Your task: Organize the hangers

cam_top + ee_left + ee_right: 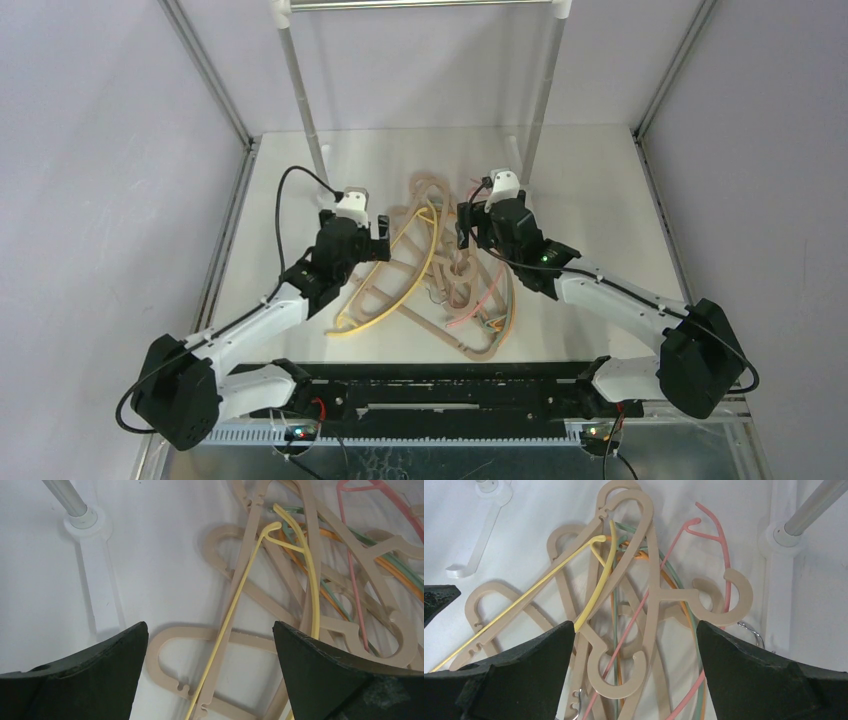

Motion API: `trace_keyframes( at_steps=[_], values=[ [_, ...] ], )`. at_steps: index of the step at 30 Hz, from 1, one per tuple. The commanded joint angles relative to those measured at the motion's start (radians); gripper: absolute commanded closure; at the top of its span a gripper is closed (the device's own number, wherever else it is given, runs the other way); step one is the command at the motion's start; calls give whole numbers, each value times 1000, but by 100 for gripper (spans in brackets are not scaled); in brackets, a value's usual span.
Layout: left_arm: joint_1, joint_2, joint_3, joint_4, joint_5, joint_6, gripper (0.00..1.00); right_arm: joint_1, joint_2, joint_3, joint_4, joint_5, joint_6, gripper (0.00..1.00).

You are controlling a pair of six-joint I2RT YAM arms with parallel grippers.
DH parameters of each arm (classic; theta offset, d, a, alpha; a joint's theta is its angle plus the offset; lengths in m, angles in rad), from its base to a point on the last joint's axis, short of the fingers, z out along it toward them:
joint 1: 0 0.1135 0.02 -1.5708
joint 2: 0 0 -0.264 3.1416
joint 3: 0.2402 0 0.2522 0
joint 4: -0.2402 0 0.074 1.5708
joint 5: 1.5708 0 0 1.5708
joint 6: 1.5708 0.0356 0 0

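A tangled heap of hangers lies on the white table between the two arms. Several thick beige hangers are crossed by a thin yellow hanger, a pink hanger, a green one and an orange one. My left gripper is open above the heap's left edge, over a beige end loop and the yellow bar. My right gripper is open above a beige hook at the heap's right part. Neither holds anything.
The white-and-metal rail frame stands at the back; its posts meet the table behind the heap, with feet seen in the wrist views. Metal wall frames border the table.
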Motion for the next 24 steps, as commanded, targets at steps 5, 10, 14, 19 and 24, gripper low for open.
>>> trace_keyframes(
  at_steps=[5, 10, 14, 19, 24],
  values=[
    [-6, 19, 27, 14, 1, 20, 1, 7, -59, -46, 94, 48, -20, 0],
    [-7, 15, 1, 40, 18, 40, 1, 6, -58, -64, 106, 64, -26, 0],
    [-38, 10, -60, 56, 41, 10, 0, 7, -44, -66, 93, 79, -27, 0],
    [-162, 18, -175, 75, -62, -51, 6, 6, -34, -84, 95, 91, -18, 0],
    [-244, -27, -266, 88, -97, -88, 15, 3, -33, -99, 105, 97, -5, 0]
  ],
)
